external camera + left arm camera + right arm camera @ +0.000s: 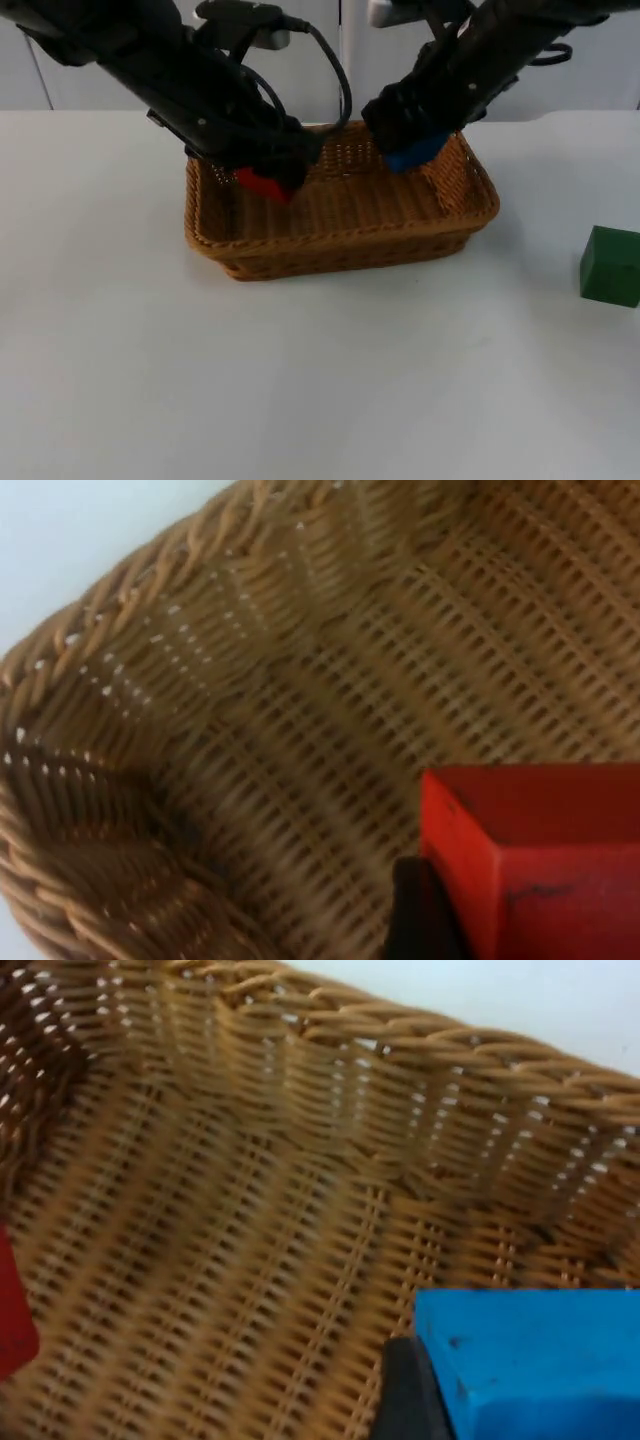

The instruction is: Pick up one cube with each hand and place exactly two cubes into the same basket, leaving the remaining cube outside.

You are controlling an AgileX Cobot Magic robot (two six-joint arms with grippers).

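Top view showed a rectangular woven wicker basket of golden-brown cane standing on the white worktop, and everything else is placed here relative to that basket. The left tool hung over the basket's left half, inside the line of its rim, with its fingers closed on a small red cube. The cube sat low between the fingers, above the woven floor near the basket's left wall. The right tool hung over the basket's right half, close to the back rim, with its fingers closed on a small blue cube. Whether either cube touched the basket floor could not be told from above.

A dark green cube rested on the worktop well to the right of the basket, outside it and apart from both arms.

The left wrist view had the red cube held against a black fingertip, with the basket's woven floor and its curved corner wall just beyond it. The right wrist view had the blue cube against that arm's black fingertip, over the basket's floor and facing its braided rim. An edge of the red cube appeared across the basket floor from the blue one, the two well apart.
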